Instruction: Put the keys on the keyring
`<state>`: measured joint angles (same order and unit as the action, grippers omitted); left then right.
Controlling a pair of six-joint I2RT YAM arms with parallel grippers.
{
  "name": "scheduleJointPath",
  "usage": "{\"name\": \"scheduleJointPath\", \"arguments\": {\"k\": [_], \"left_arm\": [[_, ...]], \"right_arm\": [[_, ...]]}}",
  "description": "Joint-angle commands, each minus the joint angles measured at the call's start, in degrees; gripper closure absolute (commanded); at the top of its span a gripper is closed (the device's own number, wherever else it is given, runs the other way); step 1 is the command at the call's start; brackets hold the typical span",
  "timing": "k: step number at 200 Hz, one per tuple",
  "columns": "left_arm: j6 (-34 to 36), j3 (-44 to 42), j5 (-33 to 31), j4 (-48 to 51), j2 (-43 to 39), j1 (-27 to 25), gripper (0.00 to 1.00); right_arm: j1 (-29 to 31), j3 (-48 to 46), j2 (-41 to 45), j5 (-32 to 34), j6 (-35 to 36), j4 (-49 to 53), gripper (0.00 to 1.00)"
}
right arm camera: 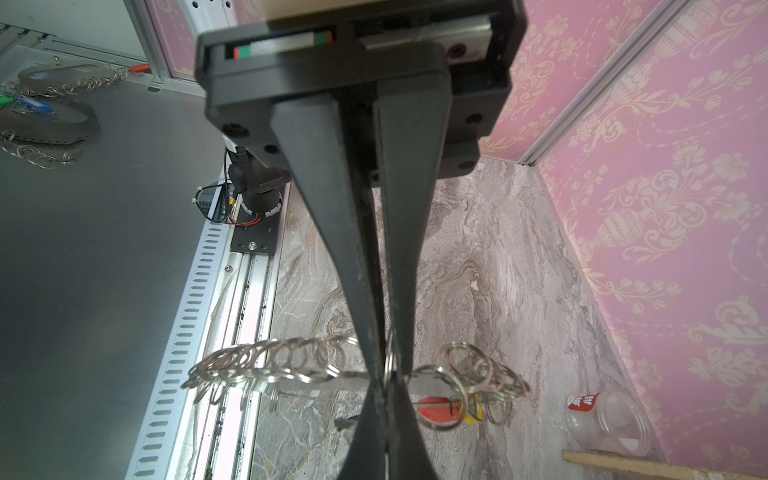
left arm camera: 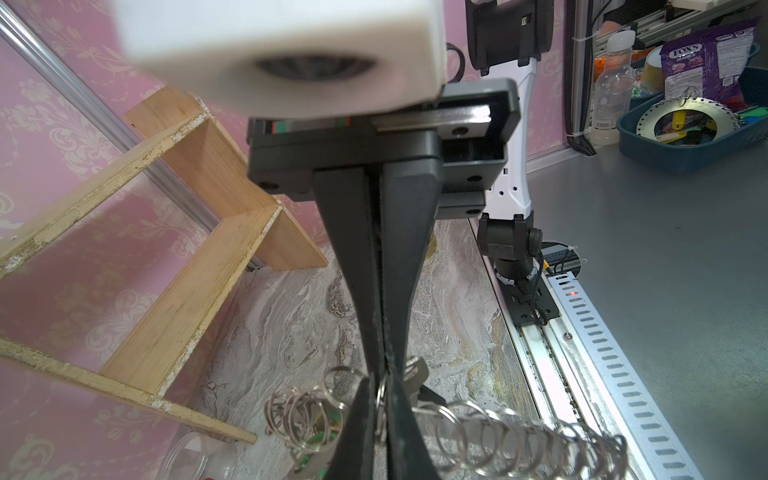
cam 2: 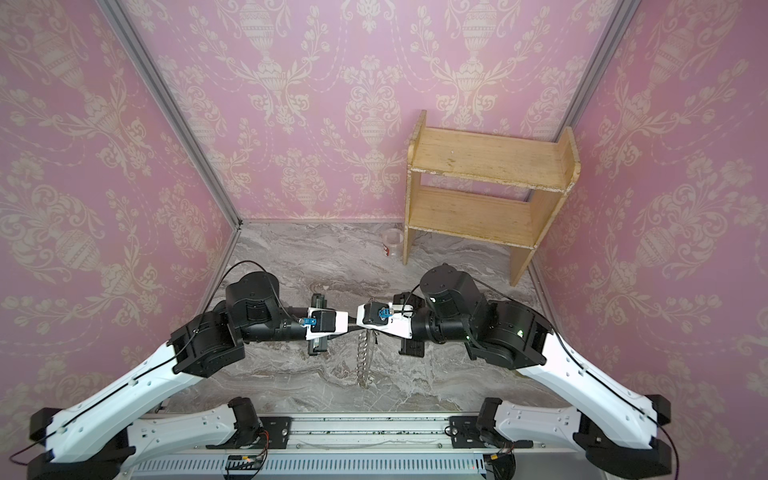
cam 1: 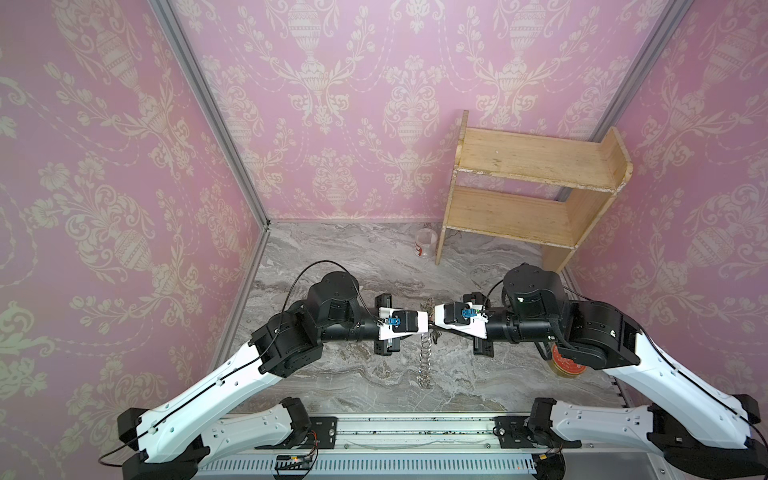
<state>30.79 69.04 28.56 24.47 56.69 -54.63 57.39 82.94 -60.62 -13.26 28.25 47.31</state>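
The left arm (cam 1: 232, 374) and right arm (cam 1: 673, 386) stood wrist to wrist over the marble table (cam 1: 353, 266), the keyring (cam 1: 424, 357) trailing its chain beneath them. A wooden shelf (cam 1: 532, 187) stood back right, a clear cup (cam 1: 426, 245) beside its leg, a red-lidded tin (cam 1: 567, 365) under the right arm

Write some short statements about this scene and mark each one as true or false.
1. The left claw and the right claw are both shut. True.
2. The jar is on the shelf. False: it is on the table, beside the shelf, which is empty.
3. The chain runs from the claws toward the robot's base. True.
4. The tin has a blue lid. False: the lid is red.
5. The claws are far apart. False: their tips meet at a ring of the chain.
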Motion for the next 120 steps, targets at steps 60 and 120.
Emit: {"name": "scheduleJointPath", "arguments": {"k": [60, 120], "left_arm": [[0.24, -0.06, -0.27, -2.26, -0.57, -1.35, 1.0], [0.2, -3.0, -2.0, -8.31, -4.67, -1.35, 1.0]], "right_arm": [[-0.43, 1.35, 0.69, -0.68, -1.08, -3.31, 0.99], [-0.61, 0.93, 3.77, 3.21, -1.44, -1.28, 0.62]]}}
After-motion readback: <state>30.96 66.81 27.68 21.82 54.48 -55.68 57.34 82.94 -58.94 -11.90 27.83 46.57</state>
